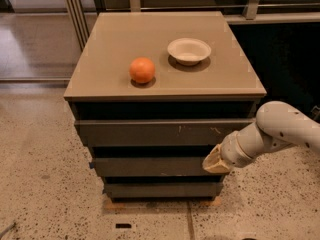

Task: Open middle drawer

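The cabinet has three dark grey-brown handleless drawer fronts. The middle drawer is the second one, plain, with a small blue bit at its left end. It looks closed. The top front bears pale scratch marks. The bottom front is the smallest. My gripper comes in from the right on a white arm. Its tan tip sits at the right end of the middle drawer front, touching or nearly touching it.
An orange and a white bowl rest on the tan cabinet top. The floor is speckled terrazzo. A metal frame and glass stand behind on the left. Dark space lies to the right of the cabinet.
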You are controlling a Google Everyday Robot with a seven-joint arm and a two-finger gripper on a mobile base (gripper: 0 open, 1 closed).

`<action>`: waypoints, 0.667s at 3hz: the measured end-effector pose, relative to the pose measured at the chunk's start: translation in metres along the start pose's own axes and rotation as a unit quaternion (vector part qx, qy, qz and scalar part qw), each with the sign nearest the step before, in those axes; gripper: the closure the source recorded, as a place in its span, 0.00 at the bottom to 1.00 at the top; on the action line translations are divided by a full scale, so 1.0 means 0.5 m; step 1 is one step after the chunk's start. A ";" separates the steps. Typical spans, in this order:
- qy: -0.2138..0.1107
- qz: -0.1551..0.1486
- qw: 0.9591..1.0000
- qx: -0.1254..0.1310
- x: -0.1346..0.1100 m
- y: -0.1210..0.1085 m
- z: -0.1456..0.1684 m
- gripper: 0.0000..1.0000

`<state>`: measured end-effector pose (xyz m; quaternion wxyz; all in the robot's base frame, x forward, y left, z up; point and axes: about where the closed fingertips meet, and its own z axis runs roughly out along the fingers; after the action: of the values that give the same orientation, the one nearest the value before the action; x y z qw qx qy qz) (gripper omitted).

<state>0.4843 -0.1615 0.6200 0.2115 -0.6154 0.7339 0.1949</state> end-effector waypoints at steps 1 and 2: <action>0.000 0.000 1.000 0.000 0.000 0.000 0.000 1.00; 0.010 -0.007 1.000 -0.008 0.039 0.007 0.038 1.00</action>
<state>0.4792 -0.1667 0.5937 0.2000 -0.6243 0.7300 0.1932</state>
